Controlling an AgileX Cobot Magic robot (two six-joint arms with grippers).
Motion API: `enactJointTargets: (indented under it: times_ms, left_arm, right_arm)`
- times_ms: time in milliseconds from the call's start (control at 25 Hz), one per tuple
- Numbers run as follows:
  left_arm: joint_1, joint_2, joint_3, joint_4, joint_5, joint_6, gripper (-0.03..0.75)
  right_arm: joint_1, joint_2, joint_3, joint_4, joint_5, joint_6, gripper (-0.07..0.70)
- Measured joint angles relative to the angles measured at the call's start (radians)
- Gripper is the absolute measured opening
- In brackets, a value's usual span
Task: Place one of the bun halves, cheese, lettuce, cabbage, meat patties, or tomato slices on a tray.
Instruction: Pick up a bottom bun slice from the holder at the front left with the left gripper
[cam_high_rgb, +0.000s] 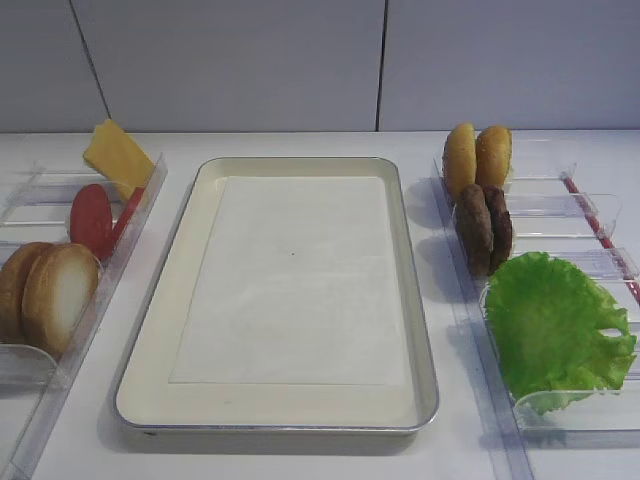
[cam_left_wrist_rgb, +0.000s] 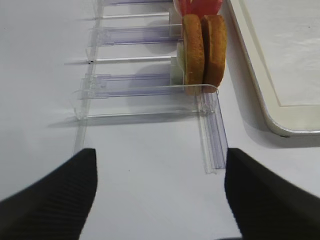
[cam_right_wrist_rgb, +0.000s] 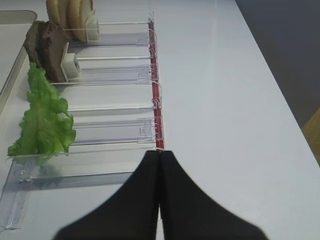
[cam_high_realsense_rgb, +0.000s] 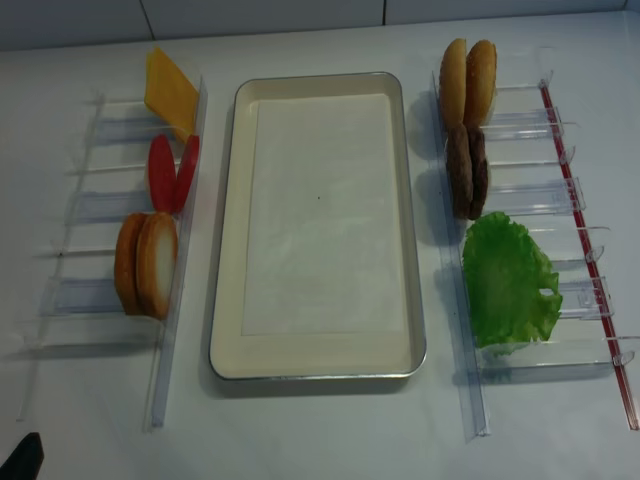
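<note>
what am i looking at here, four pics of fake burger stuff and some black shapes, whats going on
It is a two-armed robot at a white table. Two pictures look down from above; the other two come from cameras on its wrists.

The black shapes are its end effectors. The left end effector is open and holds nothing. The right end effector is partly open, also holding nothing.

In the middle lies a tray with only a paper liner. On the left, clear racks hold cheese, tomato slices and bun halves. On the right stand small buns, meat patties and lettuce.
</note>
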Motion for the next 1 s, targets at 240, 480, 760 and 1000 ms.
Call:
enactJointTargets:
  times_ms: [240,480,760,1000]
  left_arm:
    - [0.000,0.000,0.000,0.000,0.000,0.000,0.526]
    - [0.000,0.000,0.000,0.000,-0.001,0.002,0.526]
    - [0.000,0.000,-0.041,0.000,-0.028,0.024,0.526]
    - [0.000,0.094,-0.131,-0.003,-0.035,0.024,0.526]
  right_arm:
    - [0.000,0.000,0.000,0.000,0.000,0.000,0.238]
    - [0.000,0.000,0.000,0.000,0.000,0.000,0.238]
    - [0.000,0.000,0.000,0.000,0.000,0.000,0.238]
    - [0.000,0.000,0.000,0.000,0.000,0.000,0.238]
